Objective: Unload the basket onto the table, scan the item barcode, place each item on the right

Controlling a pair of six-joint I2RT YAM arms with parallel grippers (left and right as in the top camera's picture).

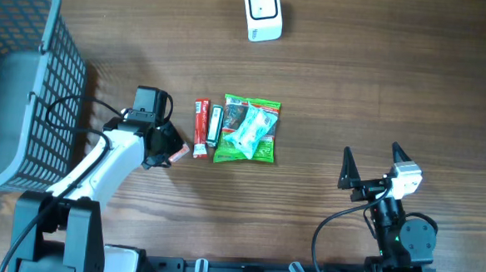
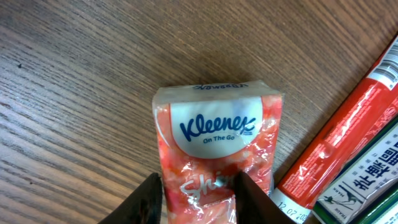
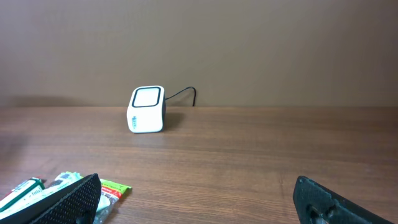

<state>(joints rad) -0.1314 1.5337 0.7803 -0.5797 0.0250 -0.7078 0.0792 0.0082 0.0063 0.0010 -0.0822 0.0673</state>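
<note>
**Item:** tissue pack (image 2: 217, 143). Its long axis runs straight out ahead of the left gripper (image 2: 200, 202). I cannot tell if it is lifted off the table.

**Hold:** I have the left jaws partly closed across the pack's near end, one finger beside a long side, the other over its face. The logo end juts free beyond them.

**Right gripper** (image 3: 202, 205): jaws spread wide, holding nothing, well apart from the pack.

**Scanner** (image 1: 263, 12): well ahead of both jaws.

**Judgement:** the carry to the scanner falls to the left arm. I see no barcode on the upper face.

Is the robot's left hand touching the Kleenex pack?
Touching. In the left wrist view one finger of the left hand is at the side of the Kleenex pack and the other over its face, not yet pinching it.
</note>
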